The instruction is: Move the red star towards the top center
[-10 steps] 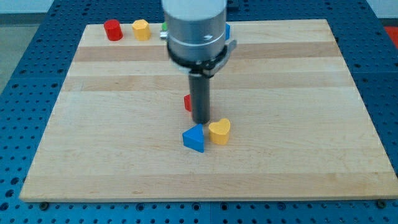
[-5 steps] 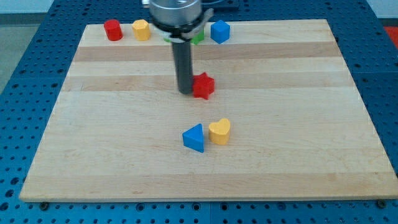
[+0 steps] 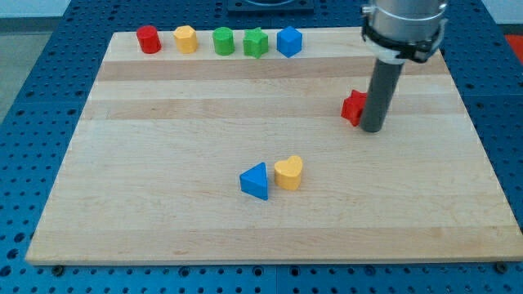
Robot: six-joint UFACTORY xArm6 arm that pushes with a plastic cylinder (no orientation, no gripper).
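Gripper: none fitted on this arm, so open or closed does not apply; it ends in a straight dark rod, and my tip (image 3: 373,129) is down on the table (image 3: 163,212) toward the view's right, a little above mid-height. Only one camera view to log. Red star (image 3: 354,107) sits just at the left of the rod, touching it or very nearly so; the rod covers the star's right edge, so I cannot tell its full outline. That puts the star right of center and below the top row, well apart from it. Along the view's top edge I read a row of five blocks, left to right: red cylinder (image 3: 148,39), yellow block (image 3: 186,38) with a faceted look, green cylinder (image 3: 223,40), green star (image 3: 256,42), blue block (image 3: 289,41) that looks hexagonal. The green cylinder, green star and blue block stand close together; the red cylinder and yellow block are spaced slightly wider. Near the middle of the table, lower down, a blue triangle (image 3: 255,180) lies just beside a yellow heart (image 3: 288,172), the two touching or almost touching, triangle on the view's left. Both are well apart from my tip and from the red star. Arm's grey housing (image 3: 404,28) shows at the view's top right, above the rod.
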